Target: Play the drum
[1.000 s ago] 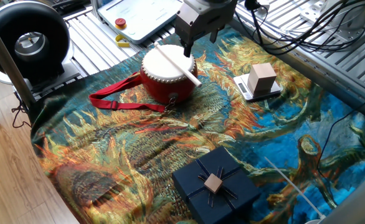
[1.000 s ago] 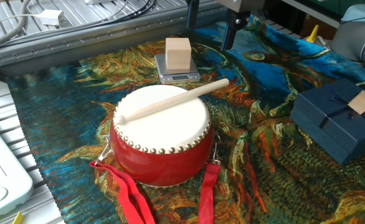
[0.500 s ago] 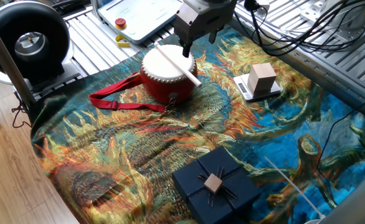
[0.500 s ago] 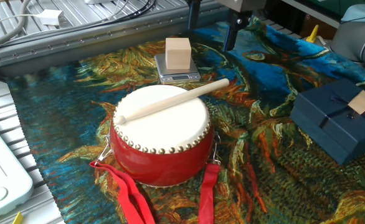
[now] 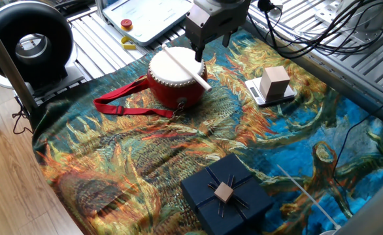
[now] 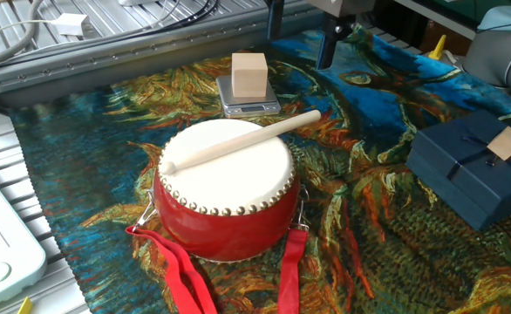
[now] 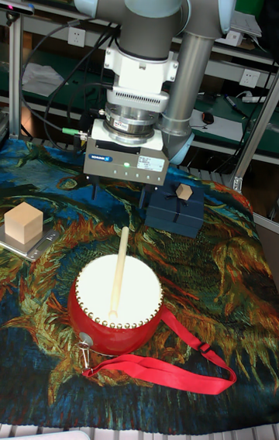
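The drum (image 5: 176,83) (image 6: 225,187) (image 7: 116,308) stands upright on the painted cloth, red-bodied with a cream head and studded rim. Its red strap (image 5: 123,104) (image 7: 167,366) trails over the cloth. A pale wooden drumstick (image 5: 186,67) (image 6: 242,139) (image 7: 118,269) lies loose across the head, one end poking past the rim. My gripper (image 5: 211,42) (image 6: 299,37) (image 7: 122,194) hangs just above and behind the drum, over the stick's far end. It is open, its dark fingers (image 6: 327,48) spread apart with nothing between them, and it touches neither stick nor drum.
A wooden cube on a small scale (image 5: 274,83) (image 6: 249,77) (image 7: 23,225) sits beside the drum. A dark blue gift box (image 5: 226,192) (image 6: 469,170) (image 7: 174,207) lies farther off. Cables (image 5: 309,32) and metal rails border the cloth, with a black round device (image 5: 31,42) beyond its corner.
My gripper has shifted very slightly sideways, staying open above the stick's far end. The drum and stick have not moved.
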`<act>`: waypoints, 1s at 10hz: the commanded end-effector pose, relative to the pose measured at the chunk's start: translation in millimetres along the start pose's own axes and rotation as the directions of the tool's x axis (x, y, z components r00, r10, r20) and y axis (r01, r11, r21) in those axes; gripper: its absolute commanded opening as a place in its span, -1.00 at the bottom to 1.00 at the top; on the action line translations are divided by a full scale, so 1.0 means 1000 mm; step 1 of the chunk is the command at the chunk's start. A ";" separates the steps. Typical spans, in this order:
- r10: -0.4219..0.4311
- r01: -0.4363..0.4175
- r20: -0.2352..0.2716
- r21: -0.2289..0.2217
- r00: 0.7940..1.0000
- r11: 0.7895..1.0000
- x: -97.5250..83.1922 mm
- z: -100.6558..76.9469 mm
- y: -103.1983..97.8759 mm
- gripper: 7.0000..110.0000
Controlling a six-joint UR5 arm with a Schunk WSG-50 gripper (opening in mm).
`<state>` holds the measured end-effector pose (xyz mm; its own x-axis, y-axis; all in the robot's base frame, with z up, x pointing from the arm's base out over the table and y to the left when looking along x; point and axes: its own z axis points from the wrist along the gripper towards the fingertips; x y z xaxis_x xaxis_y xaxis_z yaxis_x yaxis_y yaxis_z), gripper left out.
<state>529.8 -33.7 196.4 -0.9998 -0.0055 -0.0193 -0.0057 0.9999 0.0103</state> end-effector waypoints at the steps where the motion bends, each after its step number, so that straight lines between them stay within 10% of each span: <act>1: -0.014 0.013 -0.056 -0.021 0.998 1.000 0.014 -0.002 0.004 0.57; 10: 0.010 -0.012 -0.054 -0.042 0.999 0.999 0.013 -0.002 0.010 0.57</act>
<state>516.4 -26.1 196.8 -0.9994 0.0037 0.0342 0.0051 0.9991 0.0412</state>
